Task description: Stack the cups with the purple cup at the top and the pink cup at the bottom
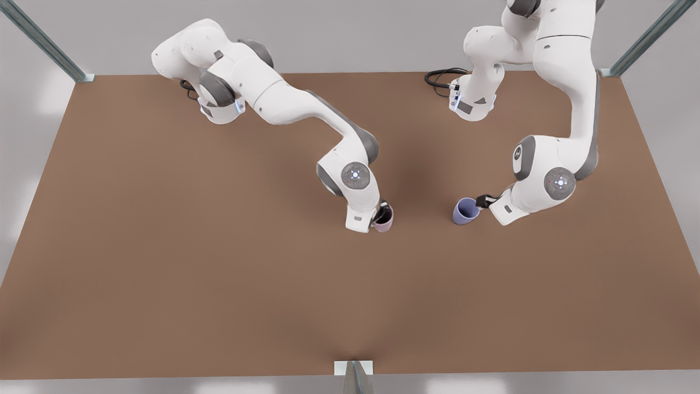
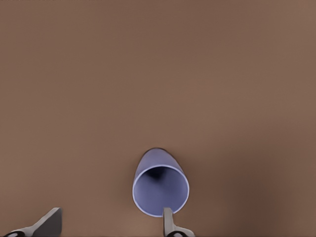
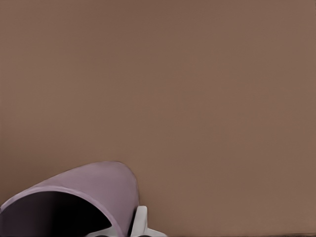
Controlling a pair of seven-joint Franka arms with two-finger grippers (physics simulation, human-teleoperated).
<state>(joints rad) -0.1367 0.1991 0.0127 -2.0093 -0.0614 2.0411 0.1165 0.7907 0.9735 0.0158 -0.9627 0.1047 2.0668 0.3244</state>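
Cups: matte pink cup [image 1: 384, 218], lavender purple cup [image 1: 465, 210].

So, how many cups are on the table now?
2. The pink cup is at the right tool, near the table's middle; the purple cup is at the left tool.

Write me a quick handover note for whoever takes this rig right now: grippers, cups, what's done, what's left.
Left gripper: at the purple cup on the front view's right, one finger at its rim, the other wide of it; open, no grip yet.
Right gripper: at the pink cup near the table centre, a finger against its wall; grip unclear.
Done: both arms are at their cups.
Left: cups stand apart; grasp purple, set it into pink.
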